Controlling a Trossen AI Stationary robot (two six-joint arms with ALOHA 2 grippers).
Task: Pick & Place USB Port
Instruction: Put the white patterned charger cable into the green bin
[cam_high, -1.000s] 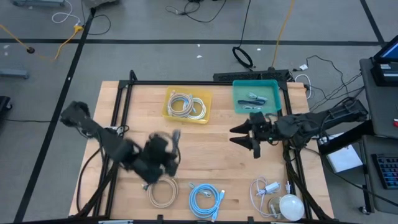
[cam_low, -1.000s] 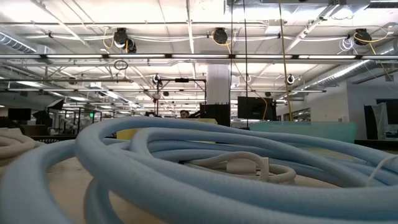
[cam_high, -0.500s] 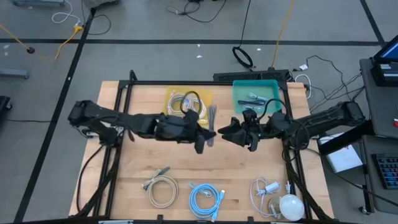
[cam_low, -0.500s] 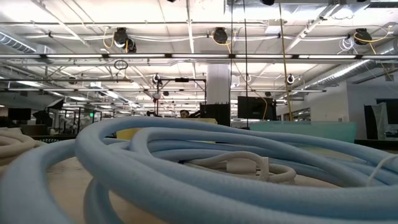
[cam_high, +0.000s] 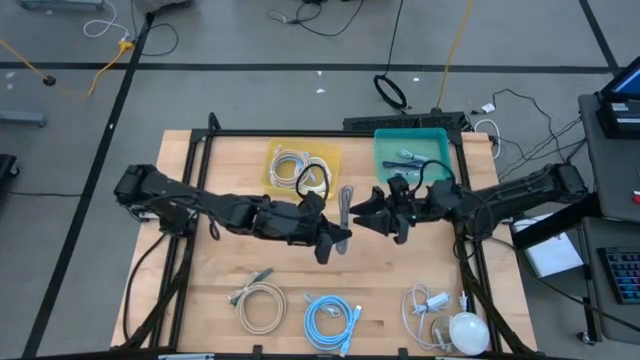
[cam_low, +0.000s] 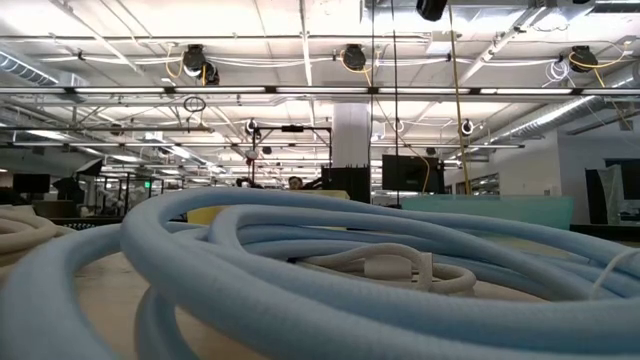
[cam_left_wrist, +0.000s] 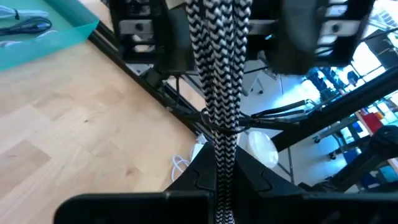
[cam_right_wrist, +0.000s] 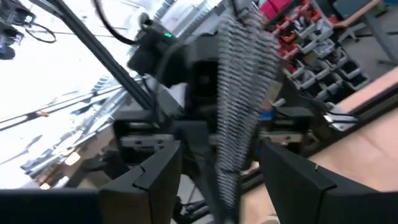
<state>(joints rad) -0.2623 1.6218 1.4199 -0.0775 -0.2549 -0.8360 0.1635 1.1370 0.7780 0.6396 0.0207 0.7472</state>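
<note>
- While the left gripper (cam_high: 338, 235) holds the braided cable (cam_high: 345, 205) above the middle of the table (cam_high: 220, 165), its fingers are closed tight on the bundle near one end; the left wrist view shows the black-and-white weave running straight out from between them.
- The right gripper (cam_high: 365, 212) faces it from just beside, its fingers (cam_right_wrist: 155, 171) partly open on either side of the cable and not yet closed on it (a handover looks to be the step in hand, though that is my reading).
- To do it well, the right fingers should close squarely across the whole bundle, not on a single strand, before the left ones let go.
- The left grip should release only once the right one is firm, else the cable drops to the table.
- The teal bin (cam_high: 437, 140) lies just behind the right arm, the yellow bin (cam_high: 272, 180) behind the left; which one is meant for this cable I cannot tell.
</note>
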